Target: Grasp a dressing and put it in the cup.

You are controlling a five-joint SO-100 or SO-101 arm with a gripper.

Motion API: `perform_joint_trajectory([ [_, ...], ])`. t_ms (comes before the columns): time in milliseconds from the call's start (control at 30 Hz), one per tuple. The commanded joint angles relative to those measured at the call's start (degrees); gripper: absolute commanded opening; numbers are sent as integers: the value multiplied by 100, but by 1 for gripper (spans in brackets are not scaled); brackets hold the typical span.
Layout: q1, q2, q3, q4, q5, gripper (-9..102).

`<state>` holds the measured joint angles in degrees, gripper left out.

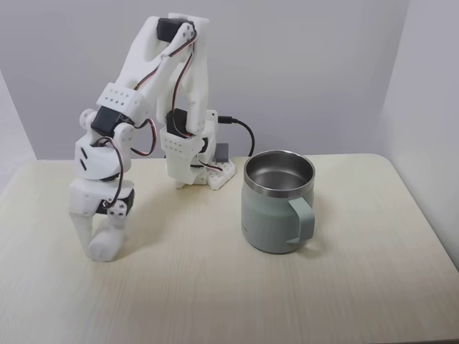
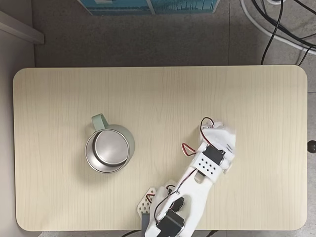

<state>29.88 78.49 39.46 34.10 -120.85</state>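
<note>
Dressing (image 1: 106, 242), a small white gauze roll, sits on the table (image 1: 215, 287) between the fingers of the gripper (image 1: 100, 240), which closes narrowly around it. Sage-green mug (image 1: 276, 208) stands upright well apart, to the right in this front view.

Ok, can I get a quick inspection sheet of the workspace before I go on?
Surface: pale wood-grain table, rounded corners, bare apart from the items below.
Job's things: cup upright, empty, handle toward the front camera; a soft white lump at the fingers, probably the dressing, resting on the table.
Clutter: nothing seen.
Grippers: gripper down at the table, well apart from the cup; open or shut cannot be told.
Cables: black cable plugged in at the arm base; more cables on the floor.
Surroundings: grey wall, grey floor, blue box beyond the table.
</note>
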Motion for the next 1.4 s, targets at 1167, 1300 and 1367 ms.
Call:
perform_joint_trajectory([
  [1167,-3498,-2109,4175,4096,8095,0],
  [1300,-4359,-2566,4465,4518,8965,0],
  [1367,-4825,-2716,4579,4737,9325,0],
])
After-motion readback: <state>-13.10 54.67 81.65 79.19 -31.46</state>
